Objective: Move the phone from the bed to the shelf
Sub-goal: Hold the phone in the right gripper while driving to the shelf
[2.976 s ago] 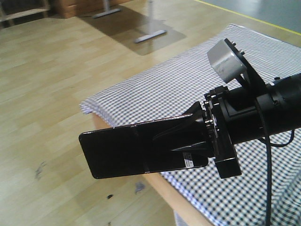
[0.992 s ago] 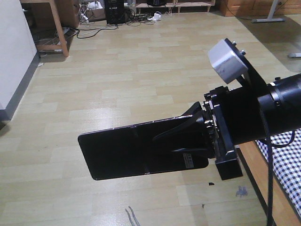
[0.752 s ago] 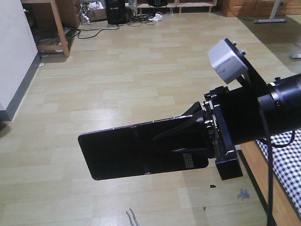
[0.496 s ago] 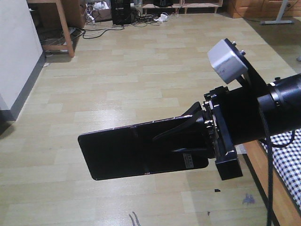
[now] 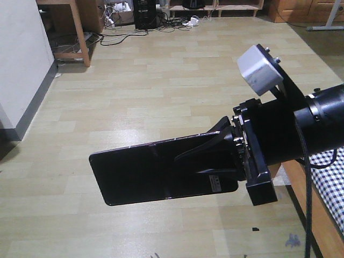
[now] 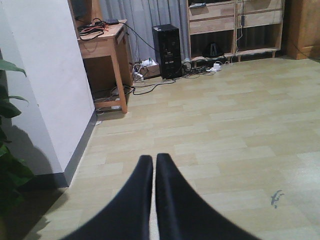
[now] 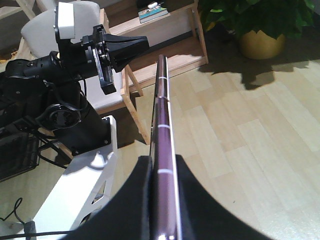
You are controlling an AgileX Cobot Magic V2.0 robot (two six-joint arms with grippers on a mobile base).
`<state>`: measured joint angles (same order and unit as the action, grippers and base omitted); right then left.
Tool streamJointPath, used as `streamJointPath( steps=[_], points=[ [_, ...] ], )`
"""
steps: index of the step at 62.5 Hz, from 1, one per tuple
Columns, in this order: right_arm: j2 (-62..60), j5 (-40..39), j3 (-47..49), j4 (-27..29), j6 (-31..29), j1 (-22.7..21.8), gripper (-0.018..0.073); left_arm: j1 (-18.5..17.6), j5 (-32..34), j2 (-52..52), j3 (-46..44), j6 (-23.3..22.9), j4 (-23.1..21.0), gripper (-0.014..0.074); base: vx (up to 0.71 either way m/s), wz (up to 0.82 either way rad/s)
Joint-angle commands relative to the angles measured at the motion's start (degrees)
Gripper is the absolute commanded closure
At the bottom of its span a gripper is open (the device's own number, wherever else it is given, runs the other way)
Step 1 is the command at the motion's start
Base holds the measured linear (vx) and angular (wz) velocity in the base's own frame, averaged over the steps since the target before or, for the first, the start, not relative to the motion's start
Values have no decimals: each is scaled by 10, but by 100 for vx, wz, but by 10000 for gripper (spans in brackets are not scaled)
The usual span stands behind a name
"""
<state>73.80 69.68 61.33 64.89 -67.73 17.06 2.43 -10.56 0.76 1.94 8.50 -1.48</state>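
The phone (image 5: 145, 172), a glossy black slab, juts out to the left over the wooden floor, with my right gripper (image 5: 185, 161) shut on its right end. In the right wrist view the phone (image 7: 162, 115) shows edge-on, pinkish, pinched between both fingers (image 7: 186, 175). Only a corner of the bed (image 5: 329, 173), in checked cloth on a wooden frame, shows at the lower right. The light-wood shelf (image 7: 201, 40) with slanted sides stands beyond the phone's tip. My left gripper (image 6: 152, 160) is shut on nothing above bare floor; it also shows as the left gripper (image 7: 142, 44) near the shelf.
A white wall (image 6: 45, 85) and a wooden desk (image 6: 105, 45) with cables are to the left. A black computer tower (image 6: 167, 50) and low cabinets (image 6: 235, 25) line the far wall. A potted plant (image 7: 260, 42) stands right of the shelf. The robot's white base (image 7: 85, 190) is at lower left.
The view has swung away from the bed, which slid off to the right edge; wall and desk now show at left. The phone stays gripped the same way.
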Motion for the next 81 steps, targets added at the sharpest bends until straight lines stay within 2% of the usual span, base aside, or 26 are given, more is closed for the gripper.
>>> streamJointPath(
  steps=[1, 81],
  points=[
    [-16, 40, 14, 50, -1, 0, 561, -2, 41, 8, -12, -3, -5, 595, 15, 2],
    [-16, 40, 14, 50, -1, 0, 561, -2, 41, 8, -12, -3, -5, 595, 25, -6]
  ],
)
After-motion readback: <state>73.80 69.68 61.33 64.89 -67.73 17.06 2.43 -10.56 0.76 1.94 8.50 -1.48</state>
